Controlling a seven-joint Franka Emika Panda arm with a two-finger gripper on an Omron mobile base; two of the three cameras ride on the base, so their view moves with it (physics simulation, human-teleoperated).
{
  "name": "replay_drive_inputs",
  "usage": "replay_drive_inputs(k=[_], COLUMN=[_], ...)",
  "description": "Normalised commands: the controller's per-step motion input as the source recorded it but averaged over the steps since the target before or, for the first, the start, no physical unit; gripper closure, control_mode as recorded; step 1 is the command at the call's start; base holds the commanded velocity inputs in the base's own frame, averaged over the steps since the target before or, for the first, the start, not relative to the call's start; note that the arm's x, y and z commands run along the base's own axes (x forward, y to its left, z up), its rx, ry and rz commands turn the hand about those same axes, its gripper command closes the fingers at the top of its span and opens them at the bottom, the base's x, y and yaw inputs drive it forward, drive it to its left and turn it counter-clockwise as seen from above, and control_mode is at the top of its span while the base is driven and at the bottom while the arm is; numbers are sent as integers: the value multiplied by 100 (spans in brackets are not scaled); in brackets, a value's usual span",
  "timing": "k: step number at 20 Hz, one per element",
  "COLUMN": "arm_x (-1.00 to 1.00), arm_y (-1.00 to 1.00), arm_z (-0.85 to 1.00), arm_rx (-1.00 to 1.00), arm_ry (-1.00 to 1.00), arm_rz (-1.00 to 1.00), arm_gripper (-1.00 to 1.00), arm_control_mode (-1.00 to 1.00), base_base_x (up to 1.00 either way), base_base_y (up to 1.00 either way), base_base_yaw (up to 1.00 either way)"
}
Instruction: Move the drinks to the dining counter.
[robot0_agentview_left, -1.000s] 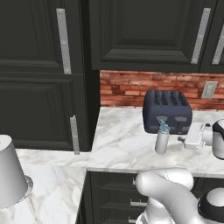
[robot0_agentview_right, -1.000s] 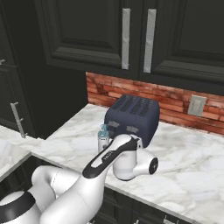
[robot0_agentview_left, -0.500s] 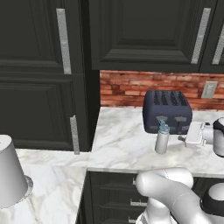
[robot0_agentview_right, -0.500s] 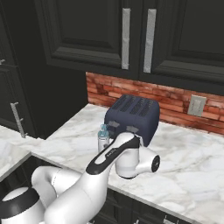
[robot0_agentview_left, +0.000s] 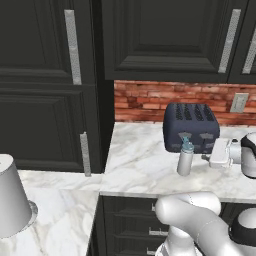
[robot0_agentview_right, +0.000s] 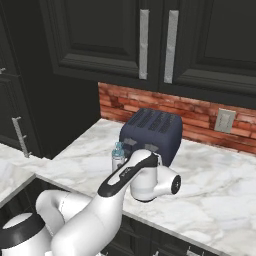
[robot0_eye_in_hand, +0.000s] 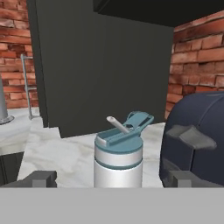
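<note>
A grey metal bottle (robot0_agentview_left: 184, 160) with a light-blue cap, one of the drinks, stands upright on the marble worktop (robot0_agentview_left: 140, 165) just in front of the dark toaster. In the hand view the bottle (robot0_eye_in_hand: 118, 160) is close and centred. My gripper (robot0_eye_in_hand: 113, 178) is open, with one dark fingertip (robot0_eye_in_hand: 41, 178) to each side of the bottle and clear of it. From the left base view the white hand (robot0_agentview_left: 220, 152) is level with the bottle, to its right. From the right base view my forearm covers at most the lower edge of the bottle (robot0_agentview_right: 118, 154). A low marble slab (robot0_agentview_left: 65, 225) lies at the left; I cannot tell whether it is the dining counter.
The dark blue-grey toaster (robot0_agentview_left: 191, 127) stands right behind the bottle, against the brick backsplash (robot0_agentview_left: 145, 102). Dark cabinets hang above and a tall dark cabinet closes the left side. A large grey paper-towel roll (robot0_agentview_left: 11, 202) stands on the lower slab. Open worktop lies left of the bottle.
The hand has shifted only slightly beside the bottle. The jaws stay open and the bottle stands where it was.
</note>
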Motion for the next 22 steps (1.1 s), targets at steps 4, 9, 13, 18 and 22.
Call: replay_drive_inputs(k=[4,9,13,18,22], arm_x=[0,0,0,0,0], arm_y=[0,2,13,21,18], arm_z=[0,0,-2,0,0], arm_rx=[0,0,0,0,0], arm_ry=[0,0,0,0,0], arm_rz=[0,0,0,0,0], arm_gripper=[-100,-100,-100,-100,-100], arm_control_mode=[-100,-100,-100,-100,-100], base_base_x=[0,0,0,0,0], base_base_y=[0,0,0,0,0], base_base_yaw=[0,0,0,0,0])
